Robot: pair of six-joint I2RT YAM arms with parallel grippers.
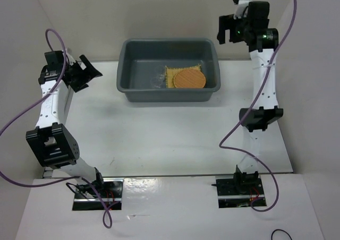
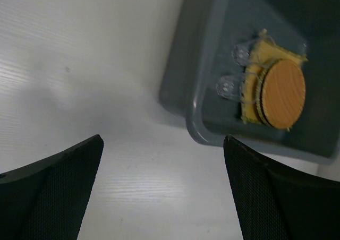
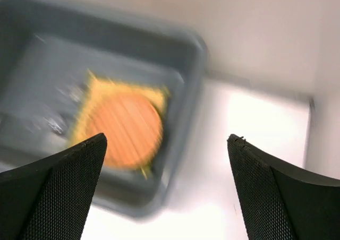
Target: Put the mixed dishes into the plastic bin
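The dark grey plastic bin point(image 1: 127, 70) stands at the back middle of the table. Inside it lies the square yellow mat point(image 1: 171, 73) with the round orange-brown disc point(image 1: 190, 79) stacked on top; the round yellow disc is hidden. My left gripper point(image 1: 87, 70) is open and empty, raised left of the bin. My right gripper point(image 1: 229, 30) is open and empty, high to the right of the bin. The left wrist view shows the bin point(image 2: 183, 86), mat point(image 2: 254, 57) and disc point(image 2: 282, 93). The blurred right wrist view shows the bin point(image 3: 186, 107) and disc point(image 3: 125, 128).
Two small clear glass-like pieces point(image 2: 229, 86) lie in the bin beside the mat. White walls enclose the table on the left, back and right. Purple cables loop off both arms.
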